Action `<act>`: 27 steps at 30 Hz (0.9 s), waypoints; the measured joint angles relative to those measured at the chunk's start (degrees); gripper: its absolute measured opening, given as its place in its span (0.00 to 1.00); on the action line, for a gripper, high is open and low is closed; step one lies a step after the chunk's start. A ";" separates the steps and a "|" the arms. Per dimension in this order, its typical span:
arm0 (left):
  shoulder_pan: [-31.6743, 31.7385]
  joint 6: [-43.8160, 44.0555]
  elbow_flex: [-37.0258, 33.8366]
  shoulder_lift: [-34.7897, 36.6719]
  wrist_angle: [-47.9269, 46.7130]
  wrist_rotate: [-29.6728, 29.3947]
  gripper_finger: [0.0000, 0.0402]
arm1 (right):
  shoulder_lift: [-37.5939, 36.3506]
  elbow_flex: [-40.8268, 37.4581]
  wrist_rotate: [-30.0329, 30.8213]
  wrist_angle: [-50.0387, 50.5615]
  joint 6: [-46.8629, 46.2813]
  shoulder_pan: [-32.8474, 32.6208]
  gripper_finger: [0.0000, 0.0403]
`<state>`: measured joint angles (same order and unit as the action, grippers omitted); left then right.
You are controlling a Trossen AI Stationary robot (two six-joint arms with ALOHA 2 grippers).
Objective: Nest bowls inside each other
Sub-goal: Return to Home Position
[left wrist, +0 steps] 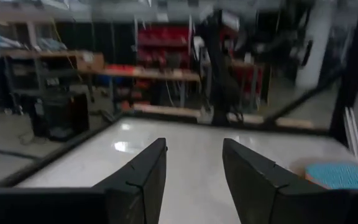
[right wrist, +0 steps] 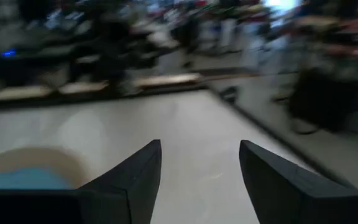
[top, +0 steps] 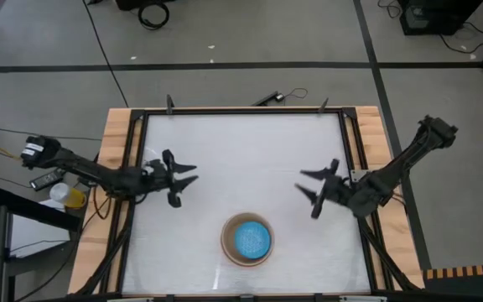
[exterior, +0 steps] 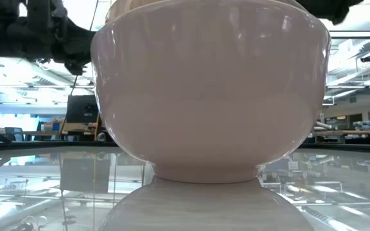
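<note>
The bowls stand nested in one stack (top: 246, 239) near the table's near edge, at the middle: a cream-white outer rim (top: 225, 243) with the bright blue bowl (top: 251, 240) innermost. In the low view the outer bowl's cream-white wall (exterior: 211, 96) fills the picture, its foot on the table. My left gripper (top: 184, 174) hovers open at the table's left, its fingers pointing right, up and to the left of the stack. My right gripper (top: 307, 189) hovers open at the table's right, its fingers pointing left. Neither holds anything.
A black frame (top: 241, 111) with wooden rails (top: 116, 168) borders the white table top. Bare table surface lies between the two grippers and behind the stack. Cables and a small dark object (top: 268, 98) lie just past the far edge.
</note>
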<state>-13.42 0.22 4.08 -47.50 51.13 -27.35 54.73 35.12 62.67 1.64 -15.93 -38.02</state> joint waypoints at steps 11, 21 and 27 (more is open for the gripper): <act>10.49 2.00 1.70 10.77 -17.35 15.13 0.40 | -18.31 -8.53 4.73 -0.80 -0.39 0.68 0.38; 14.59 -0.65 5.68 22.62 -31.47 20.41 0.40 | -39.37 -21.40 -3.90 -6.97 5.49 0.64 0.31; 13.71 2.02 2.03 32.60 -37.32 19.48 0.40 | -47.30 -21.45 -4.28 -4.68 11.77 0.18 0.30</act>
<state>0.29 2.24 6.11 -14.91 13.81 -7.87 7.43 13.67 58.39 -3.04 -4.17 -37.85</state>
